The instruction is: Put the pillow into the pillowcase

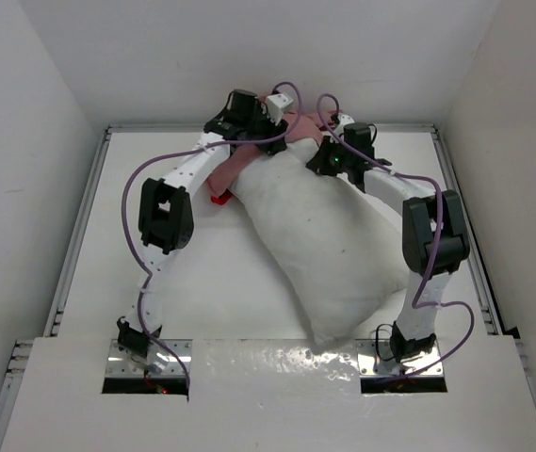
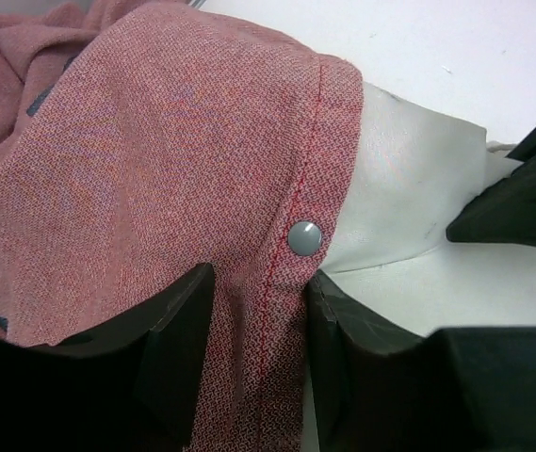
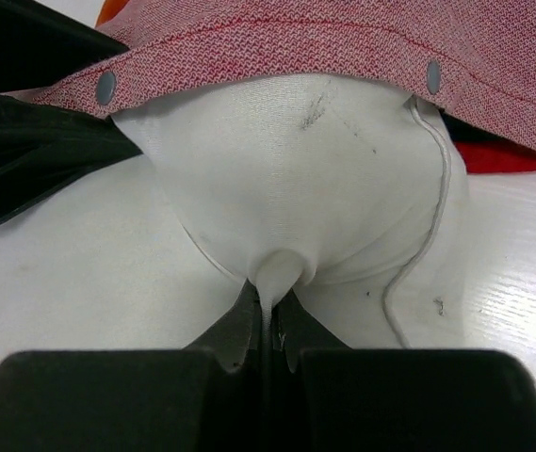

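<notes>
the pillow (image 3: 286,169) is pinched at 12 o'clock by the right gripper (image 3: 269,303); the pillowcase (image 2: 154,169) hem is straddled by the left gripper (image 2: 258,282), clamping untellable.

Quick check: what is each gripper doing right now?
Left gripper: jaws partly open, straddling the pillowcase hem, no clear pinch.
Right gripper: shut, pinching a fold of the pillow.

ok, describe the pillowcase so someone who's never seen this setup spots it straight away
Find the big white pillow lying diagonally across the table and follow it to its far end. The cloth bunched over that end is the pillowcase: it is the only coloured fabric there, faded pink-red with grey snaps along its stitched edge.
</notes>
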